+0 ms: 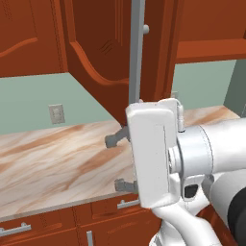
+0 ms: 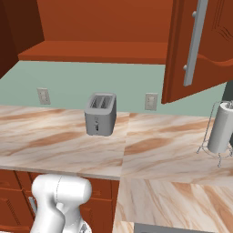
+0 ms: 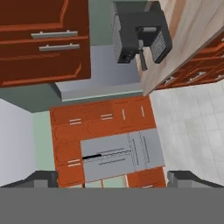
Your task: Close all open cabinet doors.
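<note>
An open wall-cabinet door (image 1: pixel 103 53) is seen swung out over the marble counter (image 1: pixel 53 163) in the left base view, edge-on toward the camera, with its long silver bar handle (image 1: pixel 137 48) running vertically just above the hand. The gripper (image 1: pixel 117 162) is seen below the door's lower edge, its two dark fingers (image 1: pixel 114 140) spread wide apart and pointing left over the counter's front edge; nothing is held between them. The door's bottom corner sits just above and behind the upper finger; contact cannot be told.

In the right base view the same kind of door (image 2: pixel 205 50) is seen open at the upper right, its handle (image 2: pixel 195 43) facing the camera, with the bare cabinet interior (image 2: pixel 100 27) exposed to its left. A grey toaster (image 2: pixel 100 113) is placed near the counter's back edge, below the open cabinet. A paper towel roll on a wire stand (image 2: pixel 221 128) is placed toward the counter's right edge, below the door. Two wall outlets (image 2: pixel 151 101) are set in the green wall behind.

In the hand view the finger tips (image 3: pixel 41 178) are seen wide apart at the bottom, with nothing between them; a dark coffee machine (image 3: pixel 139 33) on a counter and closed base cabinets (image 3: pixel 105 118) are seen beyond, rolled sideways.
</note>
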